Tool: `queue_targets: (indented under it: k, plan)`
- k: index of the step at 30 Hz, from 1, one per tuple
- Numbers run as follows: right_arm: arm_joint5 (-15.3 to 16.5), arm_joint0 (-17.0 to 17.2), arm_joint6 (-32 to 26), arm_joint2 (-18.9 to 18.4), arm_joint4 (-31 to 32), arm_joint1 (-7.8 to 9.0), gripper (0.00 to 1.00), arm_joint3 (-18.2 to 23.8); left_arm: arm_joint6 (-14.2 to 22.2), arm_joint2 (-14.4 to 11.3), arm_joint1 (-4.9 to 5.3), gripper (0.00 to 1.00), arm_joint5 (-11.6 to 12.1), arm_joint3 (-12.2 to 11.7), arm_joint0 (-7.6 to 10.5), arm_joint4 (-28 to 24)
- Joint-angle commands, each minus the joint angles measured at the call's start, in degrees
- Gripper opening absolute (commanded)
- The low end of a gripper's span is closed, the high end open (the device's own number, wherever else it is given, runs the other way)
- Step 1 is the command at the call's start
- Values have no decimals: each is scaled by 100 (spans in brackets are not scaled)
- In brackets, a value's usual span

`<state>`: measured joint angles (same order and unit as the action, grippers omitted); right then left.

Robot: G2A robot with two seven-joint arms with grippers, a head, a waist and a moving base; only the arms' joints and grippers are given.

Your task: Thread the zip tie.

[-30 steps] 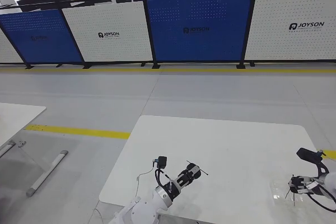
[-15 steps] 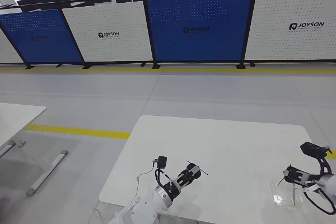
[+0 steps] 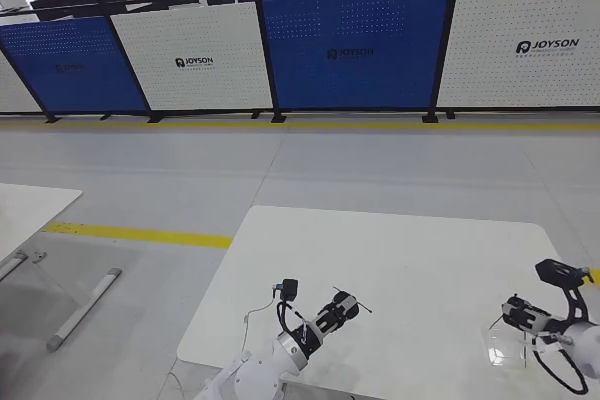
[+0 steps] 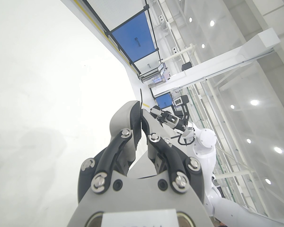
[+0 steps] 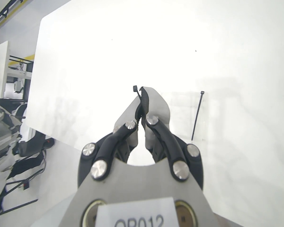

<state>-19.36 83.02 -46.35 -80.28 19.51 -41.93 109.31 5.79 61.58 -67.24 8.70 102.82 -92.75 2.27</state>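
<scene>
Starting at the near left corner of the worktop (image 3: pixel 400 250), the left gripper (image 4: pixel 140 112) hangs above the surface. Its pads are pressed together on a black zip tie (image 4: pixel 140 95). A short bare length of strap stands out on either side of the fingertips, roughly at right angles to the fingers. I cannot find its head.

Well apart from it, by the near right corner, the right gripper (image 5: pixel 141 95) is likewise pinched closed, on a second tie (image 5: pixel 136 90). This tie's square head sits just clear of the fingertips, and its strap runs between the pads and out on the other side.

Just beside that gripper a third tie (image 5: pixel 197 115) lies flat and straight on what looks like a clear tray (image 3: pixel 500 352). Its long axis is roughly parallel to the gripper's fingers, with the head at the fingertip end.

These ties are likely very light, slick and springy: stiff over a short reach, whippy over a long one. The tail is probably best held close to its tip, so only a short, steerable stub pokes out. The head is best held just behind the block, leaving the slot open. The two gripped ends do not yet face each other, so both long axes would need lining up first.
</scene>
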Motion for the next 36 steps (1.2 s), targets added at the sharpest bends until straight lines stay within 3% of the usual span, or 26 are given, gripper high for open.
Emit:
queue_targets:
  k: [1, 6, 11, 13, 25, 27, 36]
  plan:
    - [52, 265, 531, -48, -291, -39, 0, 316, 0, 0, 0, 0, 0, 0, 0, 0]
    - [-12, 1054, 1928, -33, -455, -149, 0, 847, 0, 0, 0, 0, 0, 0, 0, 0]
    - [-12, 1237, 2885, 235, -563, -299, 0, 791, 0, 0, 0, 0, 0, 0, 0, 0]
    - [-12, 1136, 2899, 373, -560, -342, 0, 695, 0, 0, 0, 0, 0, 0, 0, 0]
    - [3, 1147, 2994, 374, -477, -352, 0, 645, 0, 0, 0, 0, 0, 0, 0, 0]
    - [156, 1182, 3065, 349, -473, -368, 0, 591, 0, 0, 0, 0, 0, 0, 0, 0]
    - [1836, 2130, 4213, -417, -1505, -464, 0, 231, 0, 0, 0, 0, 0, 0, 0, 0]
